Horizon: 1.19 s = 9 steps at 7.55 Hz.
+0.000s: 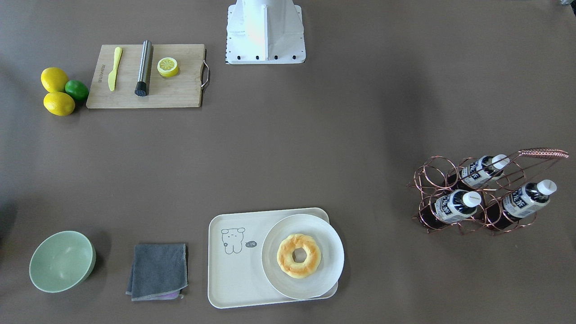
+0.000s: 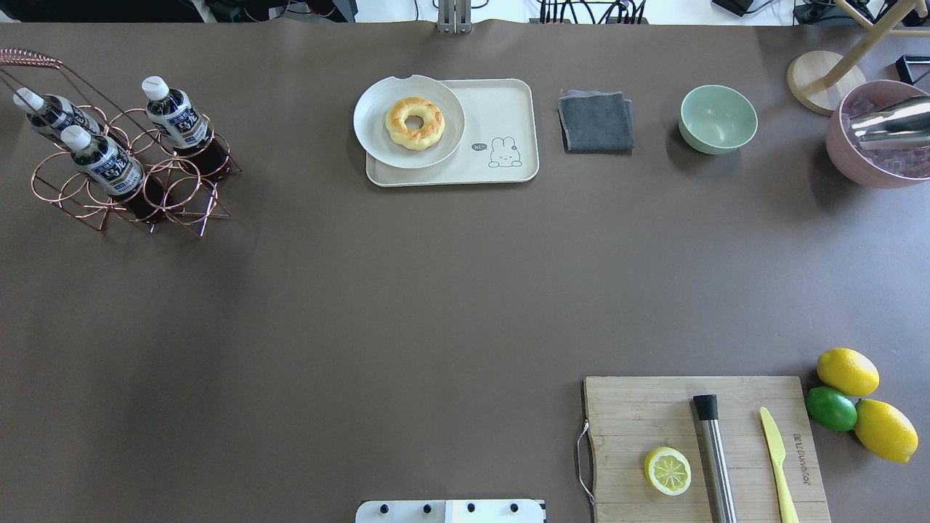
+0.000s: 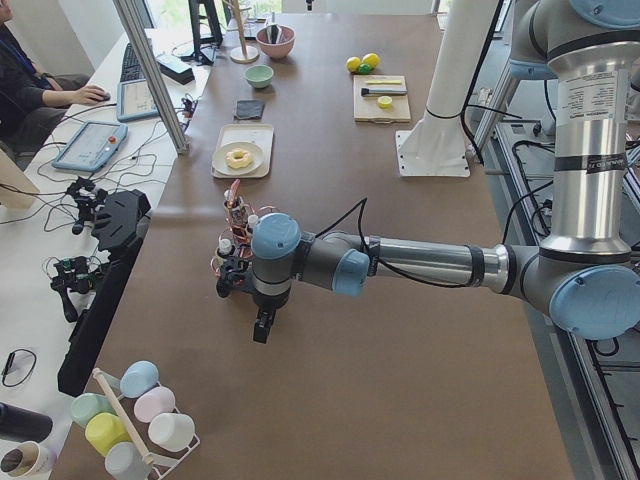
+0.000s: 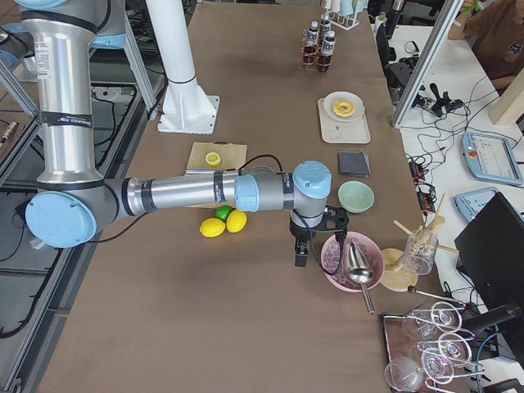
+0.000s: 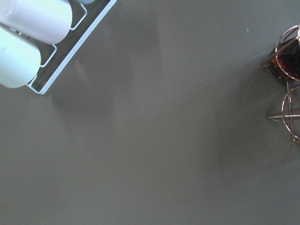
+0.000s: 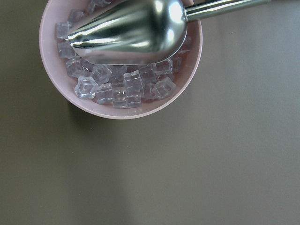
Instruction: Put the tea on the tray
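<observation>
Three alike tea bottles (image 1: 454, 204) (image 2: 105, 163) with white caps lie in a copper wire rack (image 1: 432, 180) at the table's left end. The cream-white tray (image 1: 234, 270) (image 2: 508, 116) with a small animal drawing lies at the far middle; a round white plate (image 1: 330, 252) with a doughnut (image 1: 298, 255) covers half of it. My left gripper (image 3: 262, 325) hangs over bare table just beyond the rack; I cannot tell if it is open. My right gripper (image 4: 300, 255) hangs beside a pink bowl of ice (image 4: 354, 260); I cannot tell its state either.
A grey cloth (image 2: 596, 121) and a green bowl (image 2: 718, 118) lie to the right of the tray. A wooden cutting board (image 2: 697, 443) holds a lemon half, a metal muddler and a yellow knife. Two lemons and a lime (image 2: 832, 408) sit beside it. A cup rack (image 5: 37, 37) is near the left wrist.
</observation>
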### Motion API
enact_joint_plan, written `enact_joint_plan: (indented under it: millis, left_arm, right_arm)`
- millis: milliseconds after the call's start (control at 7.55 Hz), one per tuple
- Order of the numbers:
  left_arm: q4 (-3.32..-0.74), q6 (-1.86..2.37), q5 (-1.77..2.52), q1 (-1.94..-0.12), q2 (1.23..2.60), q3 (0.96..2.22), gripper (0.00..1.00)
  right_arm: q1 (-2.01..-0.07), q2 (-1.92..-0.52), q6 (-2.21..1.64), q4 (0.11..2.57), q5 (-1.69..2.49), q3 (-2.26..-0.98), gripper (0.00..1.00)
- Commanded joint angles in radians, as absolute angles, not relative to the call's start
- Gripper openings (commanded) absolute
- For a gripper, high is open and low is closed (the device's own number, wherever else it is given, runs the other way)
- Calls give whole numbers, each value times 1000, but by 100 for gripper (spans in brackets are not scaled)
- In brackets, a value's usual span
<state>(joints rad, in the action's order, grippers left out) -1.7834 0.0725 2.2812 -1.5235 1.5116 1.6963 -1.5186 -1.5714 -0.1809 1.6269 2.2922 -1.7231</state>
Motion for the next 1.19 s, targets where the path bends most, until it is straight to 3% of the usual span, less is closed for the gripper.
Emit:
enact_joint_plan:
  millis: [0,530,1060]
  left_arm:
    - [-1839,103,2284,-1412,1518,1709,98]
    - [-1858,363,2313,-1316,1344,2073,98]
    - [-1928,624,2283,-1269,1362,2180,98]
  right_arm:
    - [-1519,-1566,-181,1626,2287,-1727,100]
    - [-1519,-1563,-181,1626,2286,-1724,100]
    - [-1519,-1574,-178,1626,2292,-1724,100]
